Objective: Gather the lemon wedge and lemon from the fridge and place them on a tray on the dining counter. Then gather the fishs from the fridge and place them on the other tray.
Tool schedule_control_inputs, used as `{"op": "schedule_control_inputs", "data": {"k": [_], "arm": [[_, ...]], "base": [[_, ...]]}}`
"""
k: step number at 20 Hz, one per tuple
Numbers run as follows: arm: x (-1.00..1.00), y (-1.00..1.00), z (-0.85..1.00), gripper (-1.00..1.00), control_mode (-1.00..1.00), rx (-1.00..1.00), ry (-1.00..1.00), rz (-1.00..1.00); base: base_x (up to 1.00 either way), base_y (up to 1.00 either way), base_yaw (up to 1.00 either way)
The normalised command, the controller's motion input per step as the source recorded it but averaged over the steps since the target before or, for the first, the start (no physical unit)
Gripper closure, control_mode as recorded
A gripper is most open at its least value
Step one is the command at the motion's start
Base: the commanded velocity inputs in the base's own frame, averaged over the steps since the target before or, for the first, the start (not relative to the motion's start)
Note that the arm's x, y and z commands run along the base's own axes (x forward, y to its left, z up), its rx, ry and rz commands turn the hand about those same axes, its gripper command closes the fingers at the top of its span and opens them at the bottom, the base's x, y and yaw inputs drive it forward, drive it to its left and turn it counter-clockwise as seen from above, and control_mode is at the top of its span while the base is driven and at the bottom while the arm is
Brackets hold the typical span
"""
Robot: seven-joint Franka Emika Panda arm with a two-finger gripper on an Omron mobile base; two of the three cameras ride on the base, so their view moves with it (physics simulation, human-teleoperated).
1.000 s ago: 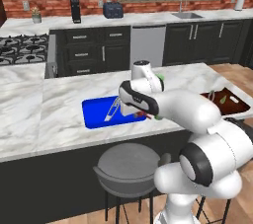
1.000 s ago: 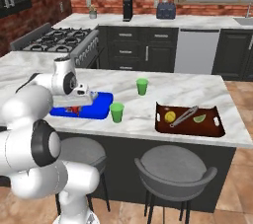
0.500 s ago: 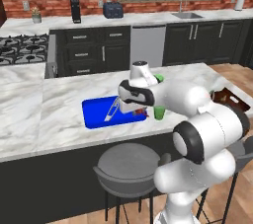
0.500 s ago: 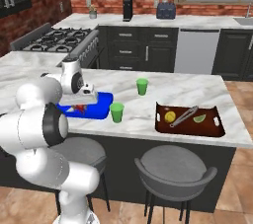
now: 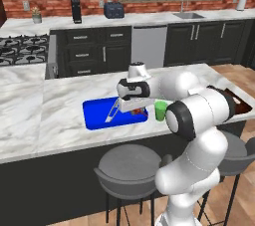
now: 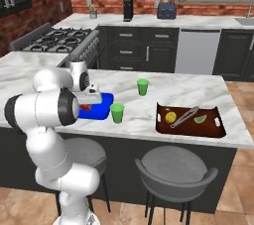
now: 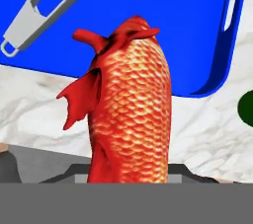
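My gripper (image 5: 133, 107) is shut on a red-orange fish (image 7: 131, 114) and hangs just above the right end of the blue tray (image 5: 97, 116) on the marble dining counter (image 5: 50, 120). The fish (image 5: 137, 112) is a small red spot under the hand; it (image 6: 85, 106) is red beside the blue tray (image 6: 99, 111). Silvery tongs (image 7: 39, 6) lie on the blue tray (image 7: 148, 1). At the counter's right end the reddish-brown tray (image 6: 188, 129) holds the lemon (image 6: 170, 117), the lemon wedge (image 6: 200, 119) and tongs (image 6: 186, 116). The fridge is out of view.
A green cup (image 5: 160, 110) stands right beside the blue tray, close to my hand, and a second green cup (image 6: 143, 86) stands further back. Grey stools (image 6: 176, 169) stand in front of the counter. Stove and sink counter lie beyond.
The arm's elbow has swung in closer above the counter. The hand, with the fish in it, has stayed over the right end of the blue tray.
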Motion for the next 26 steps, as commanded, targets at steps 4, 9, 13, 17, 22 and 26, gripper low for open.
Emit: {"op": "schedule_control_inputs", "data": {"k": [4, 9, 13, 17, 22, 26], "arm": [[0.40, 0.00, -0.26, 1.00, -1.00, 0.00, 0.05, 0.00], [0.36, 0.00, -0.34, 1.00, -1.00, 0.00, 0.07, 0.00], [0.33, 0.00, -0.22, 1.00, -1.00, 0.00, 0.09, 0.00], [0.41, 0.00, -0.12, 1.00, -1.00, 0.00, 0.09, 0.00], [0.42, 0.00, -0.13, 1.00, -1.00, 0.00, 0.10, 0.00], [0.26, 0.00, -0.39, 1.00, -1.00, 0.00, 0.09, 0.00]], "base": [[0.00, 0.00, 0.00], [0.00, 0.00, 0.00], [0.00, 0.00, 0.00], [0.00, 0.00, 0.00], [0.00, 0.00, 0.00], [0.00, 0.00, 0.00]]}}
